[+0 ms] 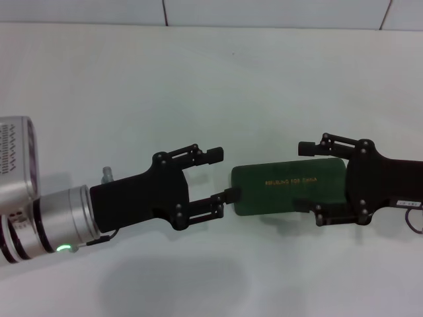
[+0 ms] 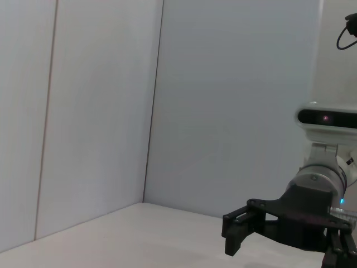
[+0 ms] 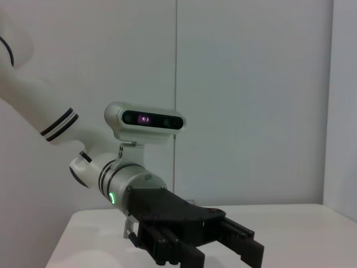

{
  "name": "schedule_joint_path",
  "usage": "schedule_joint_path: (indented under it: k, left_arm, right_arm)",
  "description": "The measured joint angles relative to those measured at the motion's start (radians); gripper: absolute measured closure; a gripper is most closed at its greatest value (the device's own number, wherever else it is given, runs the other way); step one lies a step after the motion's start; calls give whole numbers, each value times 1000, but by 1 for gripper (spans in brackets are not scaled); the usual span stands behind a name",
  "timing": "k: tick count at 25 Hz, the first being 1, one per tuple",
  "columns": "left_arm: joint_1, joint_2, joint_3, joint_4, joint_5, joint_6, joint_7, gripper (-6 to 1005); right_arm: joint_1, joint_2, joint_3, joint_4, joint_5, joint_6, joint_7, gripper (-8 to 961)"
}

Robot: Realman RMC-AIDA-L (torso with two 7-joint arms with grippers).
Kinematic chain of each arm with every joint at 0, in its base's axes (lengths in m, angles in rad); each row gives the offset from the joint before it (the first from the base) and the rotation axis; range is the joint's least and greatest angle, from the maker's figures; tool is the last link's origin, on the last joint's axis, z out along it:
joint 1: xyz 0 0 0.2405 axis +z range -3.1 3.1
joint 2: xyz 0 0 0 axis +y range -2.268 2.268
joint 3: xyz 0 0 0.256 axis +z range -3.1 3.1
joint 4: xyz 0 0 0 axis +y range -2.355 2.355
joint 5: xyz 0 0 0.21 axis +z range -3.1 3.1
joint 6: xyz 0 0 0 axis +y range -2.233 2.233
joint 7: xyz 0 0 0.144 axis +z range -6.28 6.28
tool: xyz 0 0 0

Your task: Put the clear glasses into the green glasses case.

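The green glasses case [image 1: 284, 186] lies closed on the white table, its gold-lettered lid facing up. My left gripper [image 1: 225, 174] is open at the case's left end, and its near fingertip [image 1: 230, 195] is above that end. At the case's right end my right gripper [image 1: 304, 177] is open, with one finger by the far edge and one by the near edge. Whether those fingers press on the case I cannot tell. The clear glasses are out of view. The left wrist view shows the right gripper [image 2: 237, 234] farther off. The right wrist view shows the left gripper [image 3: 223, 248].
The white table [image 1: 211, 86] runs back to a tiled wall. The left arm's silver wrist [image 1: 59, 224] and a grey housing [image 1: 16, 155] fill the near left. A cable [image 1: 415, 221] hangs off the right arm at the right edge.
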Motion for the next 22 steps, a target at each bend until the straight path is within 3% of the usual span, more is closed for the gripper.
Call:
schedule_joint_path:
  k: [12,22]
  left_arm:
    - [14,-17,-23,-16,-6,0,61,281]
    - [20,-9,-25,-17,-7,2,60,281]
  right_arm:
    - [13,0,-9,1,-9,11,-4,83]
    - [10,-5,-9,1,-11,14,-4,83]
